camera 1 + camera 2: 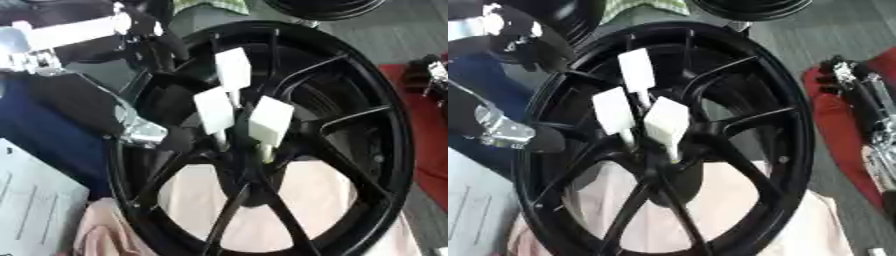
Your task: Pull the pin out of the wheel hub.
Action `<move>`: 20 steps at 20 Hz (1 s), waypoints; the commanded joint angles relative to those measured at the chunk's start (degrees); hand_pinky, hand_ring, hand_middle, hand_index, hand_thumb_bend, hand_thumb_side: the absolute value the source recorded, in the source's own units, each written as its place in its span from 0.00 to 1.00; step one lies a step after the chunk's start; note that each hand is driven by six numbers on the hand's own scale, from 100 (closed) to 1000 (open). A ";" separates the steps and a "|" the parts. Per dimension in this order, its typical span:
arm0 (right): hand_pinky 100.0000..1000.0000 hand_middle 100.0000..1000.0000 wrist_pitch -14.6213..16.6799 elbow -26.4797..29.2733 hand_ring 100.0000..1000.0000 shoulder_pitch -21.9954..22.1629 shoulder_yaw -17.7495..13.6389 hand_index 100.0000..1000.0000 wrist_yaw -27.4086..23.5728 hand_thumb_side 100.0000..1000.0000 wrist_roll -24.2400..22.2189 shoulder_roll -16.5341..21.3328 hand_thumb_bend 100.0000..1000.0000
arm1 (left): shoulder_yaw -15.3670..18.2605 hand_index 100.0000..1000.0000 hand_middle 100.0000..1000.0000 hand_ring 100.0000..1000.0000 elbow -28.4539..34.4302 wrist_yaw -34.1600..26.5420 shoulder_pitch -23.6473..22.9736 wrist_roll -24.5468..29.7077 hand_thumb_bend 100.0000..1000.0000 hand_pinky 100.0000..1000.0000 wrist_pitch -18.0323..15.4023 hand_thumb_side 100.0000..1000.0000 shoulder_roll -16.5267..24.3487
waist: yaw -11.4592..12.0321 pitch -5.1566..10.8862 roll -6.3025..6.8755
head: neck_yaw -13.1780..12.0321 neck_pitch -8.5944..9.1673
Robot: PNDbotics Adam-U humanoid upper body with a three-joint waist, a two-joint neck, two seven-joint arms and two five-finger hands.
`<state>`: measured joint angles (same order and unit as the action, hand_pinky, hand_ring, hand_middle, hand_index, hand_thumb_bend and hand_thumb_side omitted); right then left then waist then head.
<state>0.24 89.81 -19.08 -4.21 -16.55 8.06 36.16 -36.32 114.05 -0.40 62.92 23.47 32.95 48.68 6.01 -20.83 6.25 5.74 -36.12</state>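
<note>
Left hand (144, 131) (black w/ a silver joint) hovers open above the left part of the wheel (798, 125), near the pins. Right hand (855, 95) shows at the right edge, over the red cloth (833, 135), well apart from the hub; its finger state I can't tell.

Wheel first, as the biggest thing: black, multi-spoke, filling most of both views, lying on a pale pinkish cloth (306, 185) that shows through the gaps between spokes. At the hub (241, 150) three white pins stand, each w/ a chunky white block on top: top pin (234, 70), left pin (213, 111), right pin (270, 121). All three appear seated in the hub, stems down in their holes.

Progress, as I judge it: nothing pulled yet. No hand is on any pin, so reach, grasp and pull all remain.

Around: a second dark wheel (324, 7) at the far edge, a white paper sheet (35, 205) at lower left, blue fabric (44, 135) beside it. In the way: pins stand close together, blocks nearly touching, so taking one w/o knocking its neighbours looks fiddly; raised spokes crowd the approach.
</note>
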 commanded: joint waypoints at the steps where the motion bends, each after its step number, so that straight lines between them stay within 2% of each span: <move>1: 0.72 0.64 -0.02 0.37 0.69 -0.40 -0.25 0.68 0.31 0.68 -0.12 1.72 0.00 | 0.10 0.79 0.64 0.71 0.54 0.80 1.38 0.17 0.68 0.71 0.27 0.35 0.24 | 0.05 0.81 -0.21 | -0.22 0.89; 4: 0.73 0.64 -0.02 0.35 0.69 -0.39 -0.23 0.68 0.32 0.68 -0.13 1.71 0.00 | 0.06 0.79 0.65 0.71 0.54 2.25 1.37 0.66 0.67 0.71 -1.01 0.35 0.09 | 0.01 0.65 -0.19 | -0.22 1.08; 7: 0.73 0.64 -0.03 0.33 0.69 -0.41 -0.17 0.68 0.30 0.68 -0.14 1.65 0.00 | -0.27 0.80 0.64 0.70 0.54 2.59 1.70 1.13 0.68 0.70 -0.09 0.35 -0.50 | 0.01 0.48 -0.19 | -0.38 1.34; 15: 0.73 0.64 -0.06 0.18 0.69 -0.22 -0.03 0.68 0.43 0.69 -0.27 1.53 0.00 | -2.21 0.78 0.59 0.67 0.54 2.23 3.92 0.33 0.75 0.69 7.88 0.38 -3.29 | 0.31 0.28 -0.14 | -0.66 1.35; 20: 0.73 0.64 -0.02 0.09 0.69 0.02 -0.09 0.68 0.53 0.69 -0.20 1.53 0.00 | -3.64 0.76 0.57 0.65 0.01 1.95 5.05 0.80 0.75 0.68 13.59 0.38 -5.15 | 0.69 0.44 0.09 | -0.51 0.88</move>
<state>0.12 89.46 -18.70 -3.87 -16.39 7.91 36.15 -40.22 113.91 1.74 66.92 23.59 44.52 43.16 6.66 -21.53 6.64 5.17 -35.63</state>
